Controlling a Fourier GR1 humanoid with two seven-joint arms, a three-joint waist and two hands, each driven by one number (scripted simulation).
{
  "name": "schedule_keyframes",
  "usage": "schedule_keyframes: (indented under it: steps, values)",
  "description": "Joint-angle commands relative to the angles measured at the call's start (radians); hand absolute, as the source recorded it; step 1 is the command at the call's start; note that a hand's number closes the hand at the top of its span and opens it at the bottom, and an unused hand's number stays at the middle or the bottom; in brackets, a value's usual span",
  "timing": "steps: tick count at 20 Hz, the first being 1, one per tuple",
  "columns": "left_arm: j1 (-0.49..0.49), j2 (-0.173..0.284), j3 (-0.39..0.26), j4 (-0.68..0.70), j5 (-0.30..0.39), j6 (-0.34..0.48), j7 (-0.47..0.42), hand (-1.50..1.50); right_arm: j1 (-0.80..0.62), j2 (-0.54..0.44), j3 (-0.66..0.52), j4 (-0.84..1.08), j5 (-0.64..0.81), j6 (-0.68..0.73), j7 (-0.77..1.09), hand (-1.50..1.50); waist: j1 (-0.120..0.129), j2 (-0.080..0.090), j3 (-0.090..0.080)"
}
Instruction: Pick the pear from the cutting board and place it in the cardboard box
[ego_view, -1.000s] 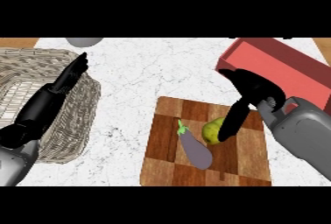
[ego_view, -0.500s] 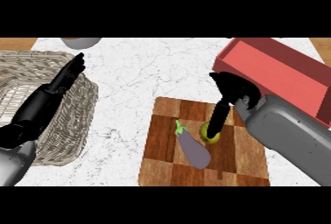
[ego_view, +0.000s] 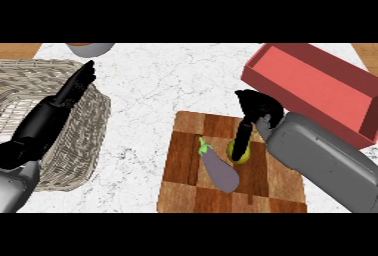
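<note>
Reaching stage: right robot hand (ego_view: 255, 107) sat over pear (ego_view: 238, 148) on cutting board (ego_view: 188, 150), fingers straight, not clamped. Lift and transfer to cardboard box (ego_view: 314, 85) remained. Left robot hand (ego_view: 70, 92) rested open.

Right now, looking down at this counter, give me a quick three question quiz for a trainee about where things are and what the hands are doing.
1. True or false: the pear lies on the cutting board next to the eggplant.
2. Which robot hand is at the pear? A) the left robot hand B) the right robot hand
3. Fill in: the left robot hand shows above the ____ at the view's left.

Key
1. True.
2. B; its fingers point down onto the pear.
3. Basket; the red box is at the right.
</note>
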Motion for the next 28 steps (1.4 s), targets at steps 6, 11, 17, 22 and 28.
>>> schedule_keyframes:
  steps: [6, 11, 17, 22, 28]
  values:
    - [0.071, -0.061, -0.013, 0.088, -0.033, 0.001, -0.065, 0.00, 0.026, 0.055, 0.004, 0.052, 0.034, -0.007, 0.112, -1.50, -0.004, 0.016, -0.024]
    - [0.032, -0.085, -0.013, 0.105, -0.061, 0.012, -0.044, 0.00, 0.049, 0.083, 0.002, 0.089, 0.048, -0.004, 0.083, -1.50, -0.012, 0.017, -0.024]
    - [0.039, -0.068, 0.001, 0.054, -0.044, -0.015, 0.003, 0.00, 0.087, 0.070, 0.023, 0.126, 0.085, -0.009, 0.066, -1.50, -0.008, 0.015, -0.023]
    - [0.076, -0.077, 0.005, 0.047, -0.058, -0.018, -0.027, 0.00, 0.151, 0.104, 0.040, 0.116, 0.103, -0.045, 0.060, -1.50, -0.007, 0.014, -0.023]
    - [0.047, -0.114, -0.006, 0.022, -0.080, -0.002, 0.031, 0.00, 0.146, 0.088, 0.027, 0.137, 0.142, -0.005, -0.072, 1.50, 0.001, 0.016, -0.022]
